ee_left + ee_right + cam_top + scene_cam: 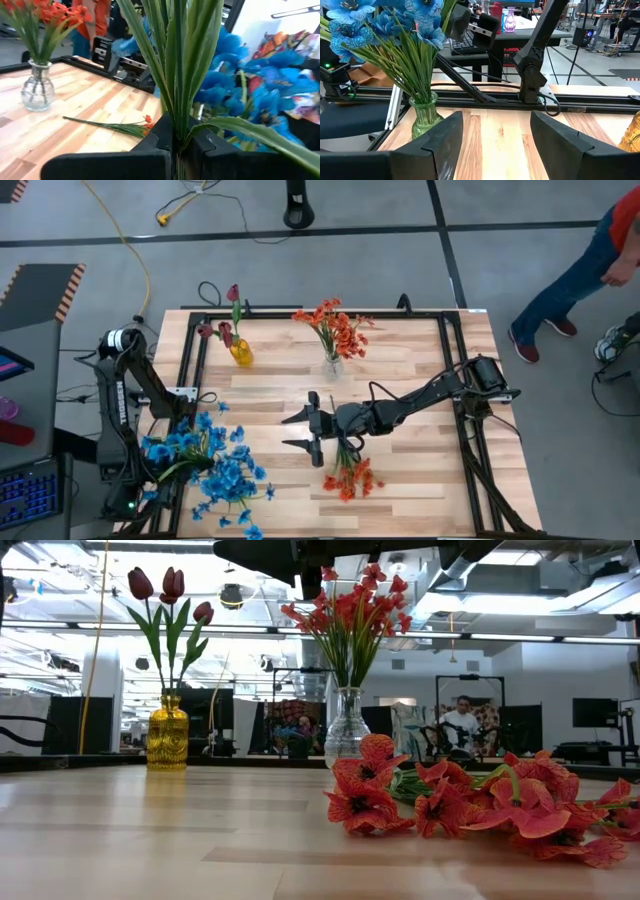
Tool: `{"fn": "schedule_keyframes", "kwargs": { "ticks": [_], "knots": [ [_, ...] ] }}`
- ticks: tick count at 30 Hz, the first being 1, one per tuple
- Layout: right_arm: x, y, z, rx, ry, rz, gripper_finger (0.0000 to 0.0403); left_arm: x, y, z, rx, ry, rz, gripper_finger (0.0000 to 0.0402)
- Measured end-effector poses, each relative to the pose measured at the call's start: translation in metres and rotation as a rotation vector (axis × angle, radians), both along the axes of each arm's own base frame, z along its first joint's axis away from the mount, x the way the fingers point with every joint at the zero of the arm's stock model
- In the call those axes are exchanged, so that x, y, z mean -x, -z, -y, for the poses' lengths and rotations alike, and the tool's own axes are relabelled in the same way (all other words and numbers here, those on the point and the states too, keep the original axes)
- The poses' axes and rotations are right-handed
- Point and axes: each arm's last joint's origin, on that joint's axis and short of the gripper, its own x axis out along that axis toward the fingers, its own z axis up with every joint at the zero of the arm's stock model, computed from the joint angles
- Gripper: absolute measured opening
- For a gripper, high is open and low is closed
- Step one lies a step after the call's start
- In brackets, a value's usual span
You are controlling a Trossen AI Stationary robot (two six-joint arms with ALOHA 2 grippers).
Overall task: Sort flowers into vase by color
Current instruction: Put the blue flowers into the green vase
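Jaws of the right gripper [303, 429] spread empty; left gripper [176, 150] clamps blue flowers [240, 75].

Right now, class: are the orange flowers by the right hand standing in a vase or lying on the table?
Lying flat on the table: the orange flowers rest on the wood, out of any vase, below the open right hand.

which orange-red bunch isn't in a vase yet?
The orange-red flowers lying flat on the table just below the open right gripper. The other orange-red bunch stands upright in the clear vase.
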Motion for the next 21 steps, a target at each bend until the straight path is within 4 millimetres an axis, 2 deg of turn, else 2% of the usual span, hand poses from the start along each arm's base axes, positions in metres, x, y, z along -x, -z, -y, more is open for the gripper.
{"fn": "schedule_keyframes", "kwargs": {
  "ticks": [5, 21],
  "knots": [
    [0.0, 0.0, 0.0, 0.0, 0.0, 0.0, 0.026, -0.007, 0.007, 0.003, -0.005, -0.03, -0.005, 0.0],
    [0.0, 0.0, 0.0, 0.0, 0.0, 0.0, 0.026, -0.007, 0.014, 0.005, -0.039, -0.008, -0.065, 0.0]
  ]
}}
